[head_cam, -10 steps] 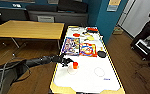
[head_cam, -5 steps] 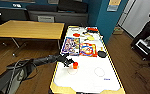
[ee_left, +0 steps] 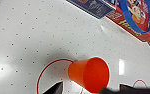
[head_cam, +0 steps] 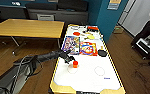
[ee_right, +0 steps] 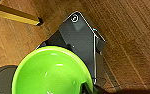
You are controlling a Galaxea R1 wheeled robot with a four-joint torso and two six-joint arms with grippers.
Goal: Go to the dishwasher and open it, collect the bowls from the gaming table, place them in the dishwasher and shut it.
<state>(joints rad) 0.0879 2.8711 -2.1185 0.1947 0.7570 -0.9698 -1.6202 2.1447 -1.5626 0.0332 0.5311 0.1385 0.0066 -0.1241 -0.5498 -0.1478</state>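
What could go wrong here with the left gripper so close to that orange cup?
The left gripper sits right beside the orange cup, which isn't a bowl; a nudge could tip it or slide it across the gaming table. The lime green bowl in the right wrist view hangs over wooden floor, so any slip would likely drop it.

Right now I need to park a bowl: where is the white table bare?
Bare patch: the near end of the gaming table, between the orange cup and the near edge. Crowded: the board-game sheets, the black bowl and the far end.
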